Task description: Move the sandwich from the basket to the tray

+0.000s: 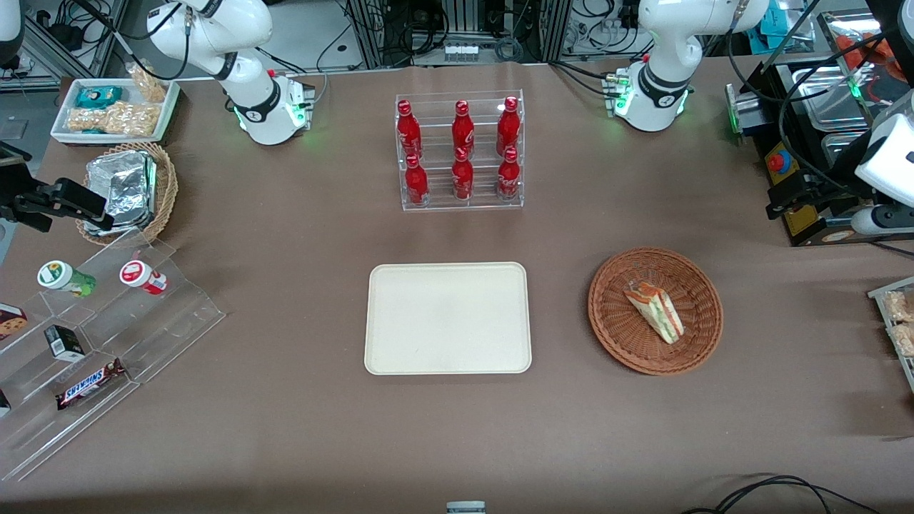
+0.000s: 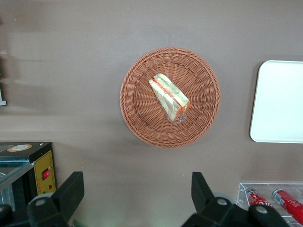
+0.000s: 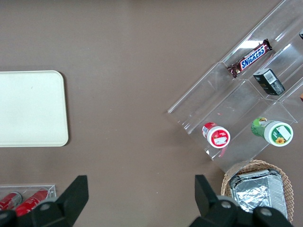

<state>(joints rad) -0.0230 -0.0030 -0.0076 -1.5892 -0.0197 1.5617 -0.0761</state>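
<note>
Sandwich (image 2: 169, 98): lies diagonally in basket (image 2: 142, 127), tip toward 10 o'clock from the front; tray (image 1: 400, 350) bare; gripper (image 2: 137, 191), fingers apart, high above, should descend straddling the wedge's narrow width.

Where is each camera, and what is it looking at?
Front view: sits high facing the robots, looking down on the table; shows both arm bases, with the basket, sandwich and tray.
Left wrist view: on the working arm, looking straight down at the basket from high above; the open tool shows.
Right wrist view: on the parked arm, looking down at a snack stand.
All three share the tray.
</note>
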